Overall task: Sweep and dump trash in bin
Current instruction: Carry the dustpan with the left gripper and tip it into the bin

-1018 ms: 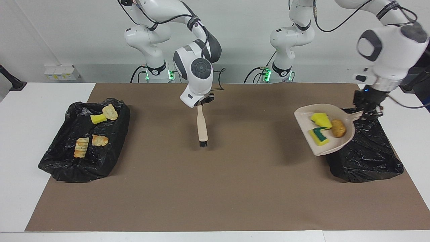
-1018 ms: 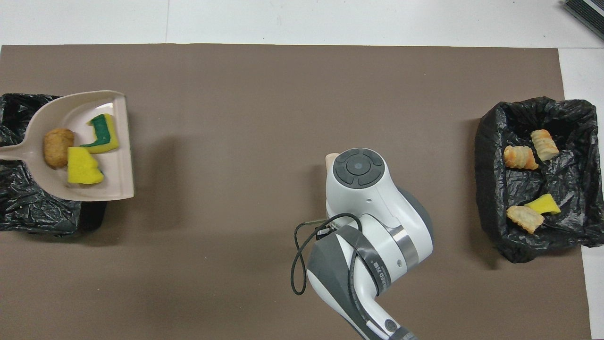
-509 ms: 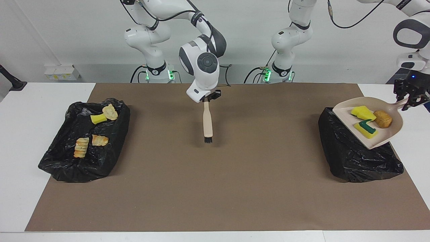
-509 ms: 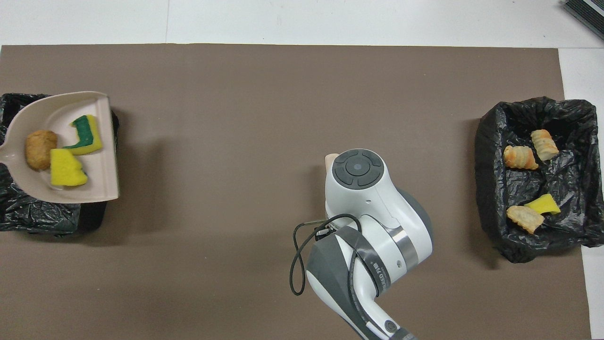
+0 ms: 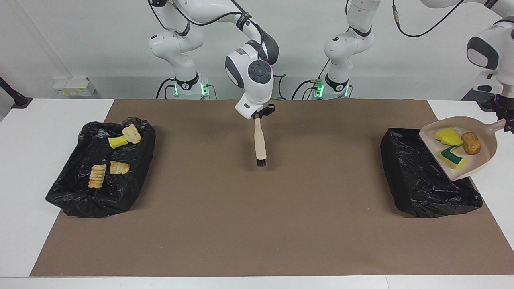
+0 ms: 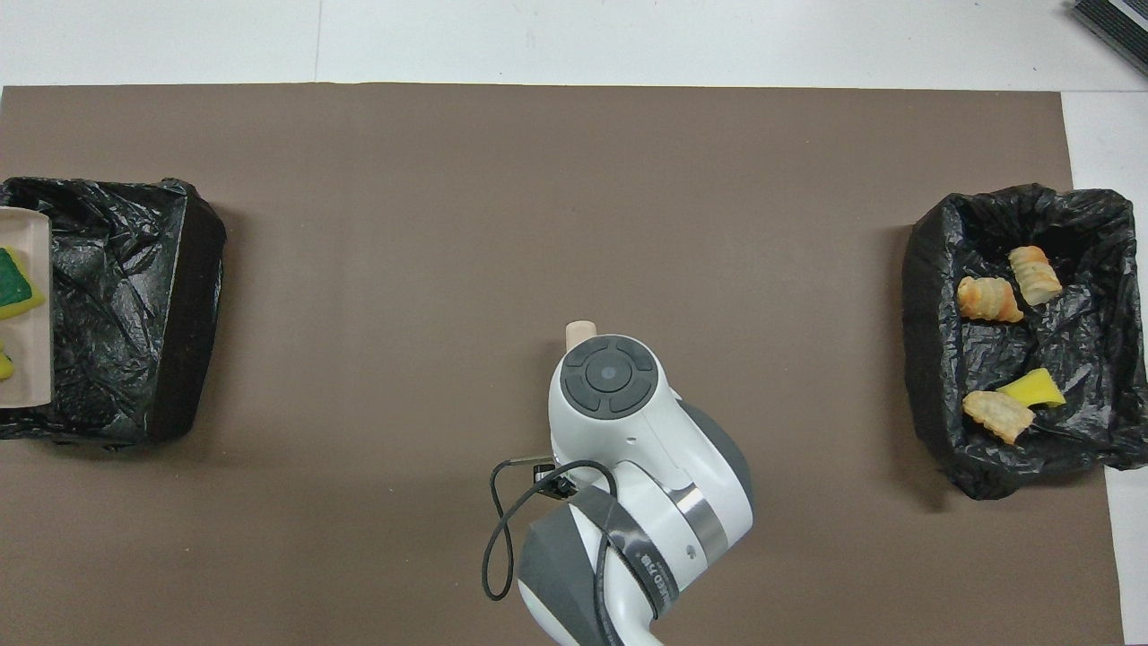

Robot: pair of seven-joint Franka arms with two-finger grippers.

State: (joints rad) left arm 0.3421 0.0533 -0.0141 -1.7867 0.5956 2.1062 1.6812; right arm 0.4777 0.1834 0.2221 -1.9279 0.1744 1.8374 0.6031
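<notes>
Trash: three scraps ride in the beige dustpan (image 5: 478,158) over the black-bagged bin (image 5: 425,176) at left arm's end: yellow sponge (image 5: 447,136), green-backed sponge (image 5: 453,157), brown bread chunk (image 5: 471,143). Light, soft, crumbly; likely to slide on tipping, best handled by pan handle. Left gripper (image 5: 506,120), half out of view, apparently pinches that handle. Right gripper (image 5: 261,114) pinches hanging brush (image 5: 260,144) over mat centre. Four scraps lie in the other bin (image 5: 100,168)

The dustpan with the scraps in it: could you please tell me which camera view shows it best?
The facing view: the whole dustpan shows there, held up over the bin at the left arm's end of the table, with three scraps on it. The overhead view catches only a strip of its lip at the picture's edge.
</notes>
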